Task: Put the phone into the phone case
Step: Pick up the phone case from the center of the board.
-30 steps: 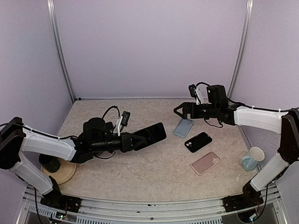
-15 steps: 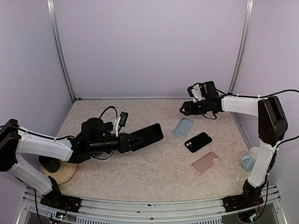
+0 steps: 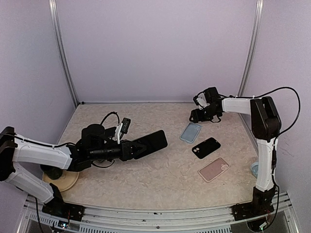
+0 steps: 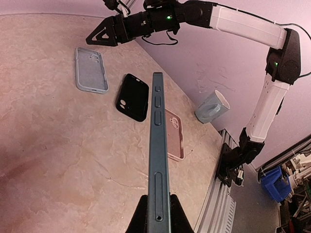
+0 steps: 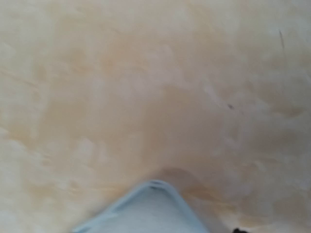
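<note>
The left gripper [image 4: 158, 214] is clamped on the slim dark rectangular phone [image 4: 158, 141], held edge-up above the beige table [image 3: 160, 184], while the right gripper [image 3: 195, 116], partly open, though whether it is closing I cannot tell, hovers just beyond the pale blue phone case [image 3: 190, 132].

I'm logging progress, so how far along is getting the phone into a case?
Done: the left fingers grip the phone, held off the table. In hand: the right fingers hover by the light blue case. Left: the phone is in no case yet; the black case and pink case lie empty.
</note>
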You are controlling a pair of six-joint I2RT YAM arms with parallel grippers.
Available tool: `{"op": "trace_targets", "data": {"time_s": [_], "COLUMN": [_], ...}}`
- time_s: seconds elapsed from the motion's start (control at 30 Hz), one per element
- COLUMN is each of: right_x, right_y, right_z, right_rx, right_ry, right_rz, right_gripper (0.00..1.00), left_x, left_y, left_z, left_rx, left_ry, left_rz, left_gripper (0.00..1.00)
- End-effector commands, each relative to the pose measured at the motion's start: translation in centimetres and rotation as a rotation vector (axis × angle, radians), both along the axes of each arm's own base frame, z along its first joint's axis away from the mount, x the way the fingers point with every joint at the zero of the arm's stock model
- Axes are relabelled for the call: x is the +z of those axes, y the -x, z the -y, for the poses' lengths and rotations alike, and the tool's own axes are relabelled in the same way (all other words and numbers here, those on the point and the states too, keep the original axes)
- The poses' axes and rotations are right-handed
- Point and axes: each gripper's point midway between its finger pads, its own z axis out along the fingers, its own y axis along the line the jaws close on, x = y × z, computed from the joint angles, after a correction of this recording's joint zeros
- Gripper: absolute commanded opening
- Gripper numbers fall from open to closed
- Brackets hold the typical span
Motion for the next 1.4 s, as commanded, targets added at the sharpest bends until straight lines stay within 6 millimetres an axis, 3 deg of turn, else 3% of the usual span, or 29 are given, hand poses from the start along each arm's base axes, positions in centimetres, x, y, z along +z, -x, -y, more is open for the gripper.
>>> {"op": "trace_targets", "data": {"time_s": [0.0,0.37,0.73,1.37], "right_x": [-1.0,-4.5,-5.4,-4.9], "right_y": [-0.7,-1.8,-1.5,1.9], "right_z": [1.2,1.9,1.5,1.3], "right_rx": [0.017,0.037,0.074,0.048], "right_ry": [0.024,0.021,-0.048,-0.040], "right_rz": [-0.026,-0.084,-0.130,-0.157], "right_gripper": [0.66,0.65,0.51,0.09], "left_x": [1.9,1.5,1.4,0.6], "left_y": [0.3,0.6,0.8,0.7], "left_z": [0.1,0.0,-0.2,0.1], "left_rx": [-0.009,-0.012,-0.008,-0.010], "left_ry": [0.049,0.045,0.051,0.067], "left_rz": [0.043,0.035,0.030,0.011], "left_gripper": [0.00,0.00,0.00,0.00]}}
